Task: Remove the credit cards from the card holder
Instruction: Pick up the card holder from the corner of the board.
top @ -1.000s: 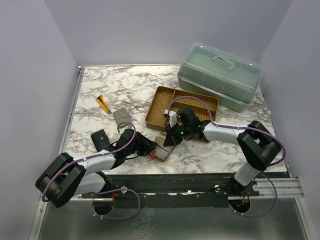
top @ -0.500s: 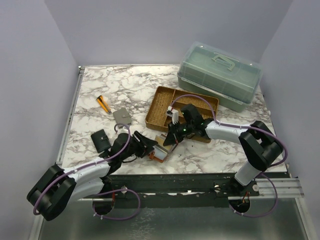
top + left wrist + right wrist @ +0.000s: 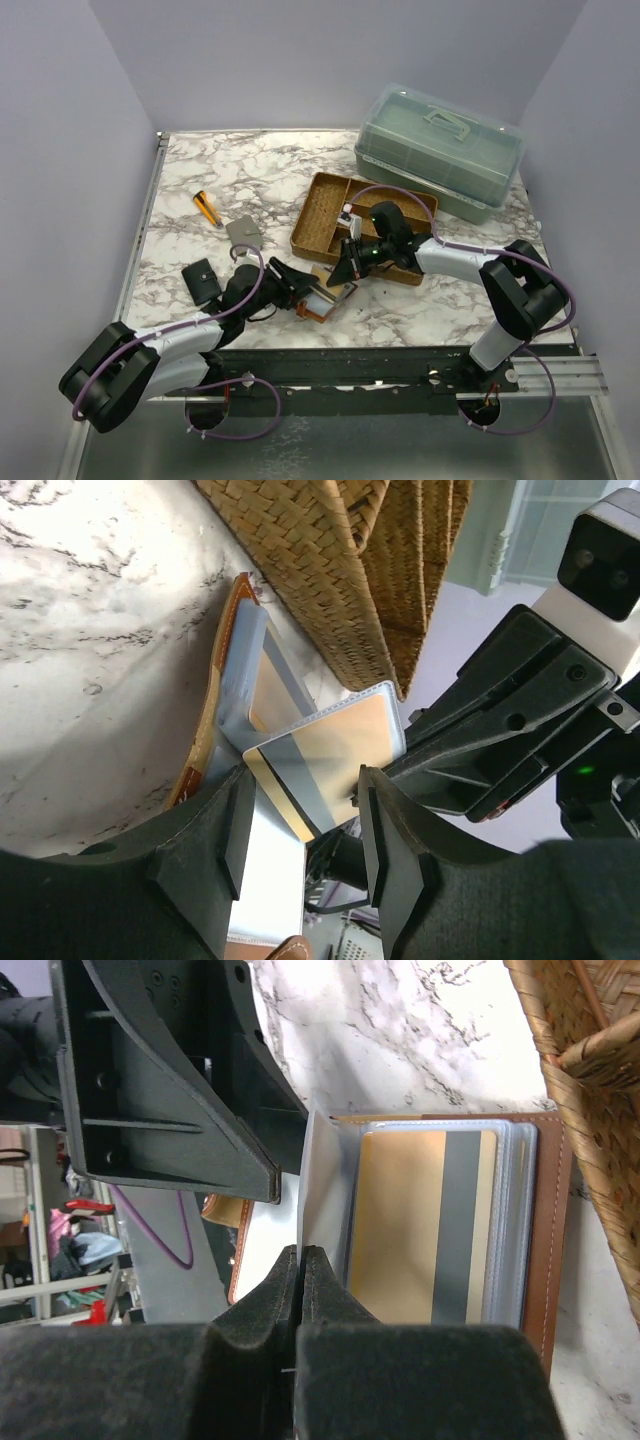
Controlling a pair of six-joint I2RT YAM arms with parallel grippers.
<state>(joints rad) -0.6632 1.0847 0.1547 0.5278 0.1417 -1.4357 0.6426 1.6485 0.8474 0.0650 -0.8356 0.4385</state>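
Card holder [image 3: 322, 303]: lying open, just in front of the tray [image 3: 322, 215].
Right fingers [image 3: 255, 1305]: pinching a clear sleeve [image 3: 322, 1190].
Left fingers [image 3: 395, 850]: spread, framing the gold card [image 3: 330, 750].
Pull: grip the card alone and slide it straight out.

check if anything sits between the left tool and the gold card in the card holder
nothing separate shows: the left tool's open fingers straddle the gold card. the card sits among the clear sleeves of the card holder, and the right tool is shut on one sleeve page close beside it
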